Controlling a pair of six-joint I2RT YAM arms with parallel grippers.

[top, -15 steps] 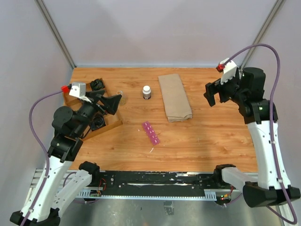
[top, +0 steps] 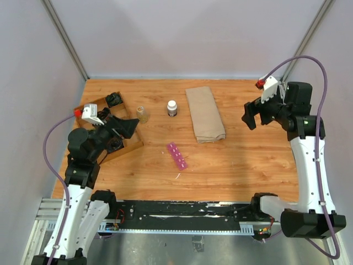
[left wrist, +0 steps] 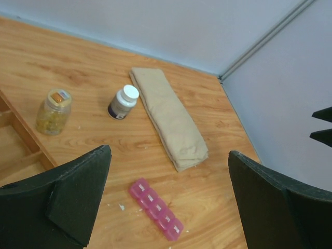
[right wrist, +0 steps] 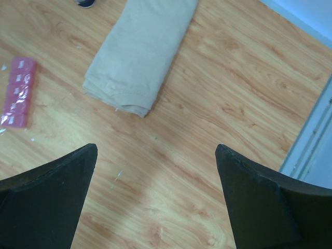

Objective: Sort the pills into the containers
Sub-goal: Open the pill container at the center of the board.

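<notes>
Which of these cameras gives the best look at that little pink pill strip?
The left wrist view: the pink strip lies close and whole, each lidded compartment distinct. The top view shows the strip whole but tiny; the right wrist view catches the strip off at the left edge.

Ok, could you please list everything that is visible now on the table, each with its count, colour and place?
pill box strip: one, pink, middle of the table
bottle: one, dark with a white cap, behind the strip, toward the far edge
jar: one, clear with yellowish contents, left of the bottle
cloth: one, beige, folded, right of the bottle
tray: one, brown wood, divided, left side, partly hidden by the left arm
black parts: at least two, black, in the tray
table: one, brown wood
left gripper: one, black, open and empty, over the tray's right edge
right gripper: one, black, open and empty, above the table's right side
</notes>
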